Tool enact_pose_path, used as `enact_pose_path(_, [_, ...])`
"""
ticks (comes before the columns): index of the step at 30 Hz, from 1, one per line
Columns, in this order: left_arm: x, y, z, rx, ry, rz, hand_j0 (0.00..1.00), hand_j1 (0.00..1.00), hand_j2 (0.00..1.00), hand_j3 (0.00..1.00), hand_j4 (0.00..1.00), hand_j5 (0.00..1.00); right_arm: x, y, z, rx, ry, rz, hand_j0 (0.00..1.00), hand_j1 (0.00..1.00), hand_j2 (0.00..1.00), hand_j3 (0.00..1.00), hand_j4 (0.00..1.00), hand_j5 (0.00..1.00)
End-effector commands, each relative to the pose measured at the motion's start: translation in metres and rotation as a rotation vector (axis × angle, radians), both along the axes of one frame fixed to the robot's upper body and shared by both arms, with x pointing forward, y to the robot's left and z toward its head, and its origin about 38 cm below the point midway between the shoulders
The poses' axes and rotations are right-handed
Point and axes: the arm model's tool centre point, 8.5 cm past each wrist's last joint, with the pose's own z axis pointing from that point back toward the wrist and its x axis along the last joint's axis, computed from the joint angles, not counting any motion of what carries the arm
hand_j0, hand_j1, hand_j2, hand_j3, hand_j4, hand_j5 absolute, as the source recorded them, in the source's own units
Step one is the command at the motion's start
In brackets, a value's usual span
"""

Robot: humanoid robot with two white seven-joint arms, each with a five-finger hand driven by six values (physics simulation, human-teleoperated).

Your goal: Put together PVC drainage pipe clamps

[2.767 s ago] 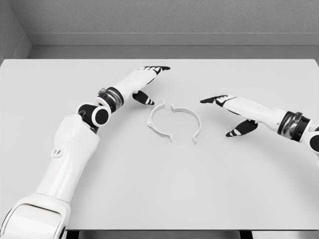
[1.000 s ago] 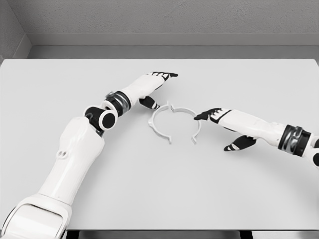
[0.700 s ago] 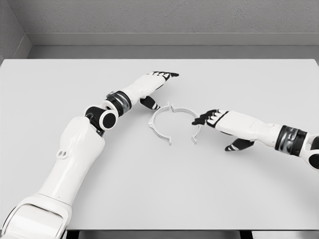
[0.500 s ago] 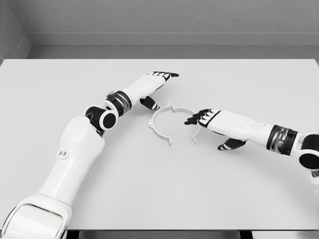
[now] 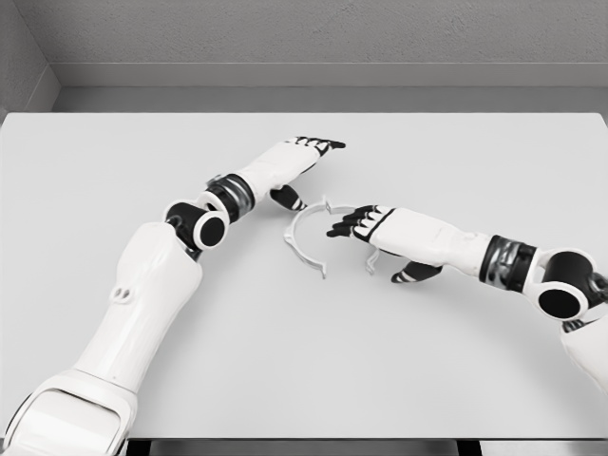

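Where the two white half-ring clamp pieces [image 5: 313, 235] lie mid-surface [image 5: 304, 361] forming a near circle, right hand [image 5: 366, 225] over its right half, fingers [image 5: 340, 228] loosely spread, holding nothing, left hand [image 5: 290, 161] just behind-left, fingers extended, empty.

a pale grey table [image 5: 304, 380] fills most of the view, its top plain and matte, with soft shadows lying on it near the middle. its far edge runs straight across the upper part of the picture, and its near edge shows along the bottom. behind it stands a grey wall [image 5: 313, 33] with a rough, speckled surface, and a lighter band [image 5: 313, 74] runs along the wall's foot. a 2nd wall [image 5: 19, 66] closes the left corner.
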Motion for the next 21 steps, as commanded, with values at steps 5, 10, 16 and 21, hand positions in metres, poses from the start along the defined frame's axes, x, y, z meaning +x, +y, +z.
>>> enact_pose_path(5, [0.0,-0.002,0.007,-0.011,-0.017,-0.004,1.0,1.0,1.0,1.0,1.0,1.0,0.005,0.003,-0.006,-0.048,-0.019,-0.014,1.0,1.0,1.0,1.0,1.0,1.0])
enact_pose_path(10, [0.0,0.001,0.022,-0.05,-0.051,-0.006,1.0,1.0,1.0,1.0,1.0,1.0,0.011,0.005,-0.011,-0.069,-0.016,-0.016,1.0,1.0,1.0,1.0,1.0,1.0])
enact_pose_path(16, [-0.013,0.015,0.046,-0.131,-0.129,0.026,1.0,1.0,1.0,1.0,1.0,1.0,0.013,0.006,-0.01,-0.066,-0.017,-0.019,1.0,1.0,1.0,1.0,1.0,1.0])
enact_pose_path(21, [-0.04,0.068,0.061,-0.154,-0.217,0.09,1.0,1.0,1.0,1.0,1.0,1.0,0.013,0.013,-0.01,-0.056,-0.021,-0.011,1.0,1.0,1.0,1.0,1.0,1.0])
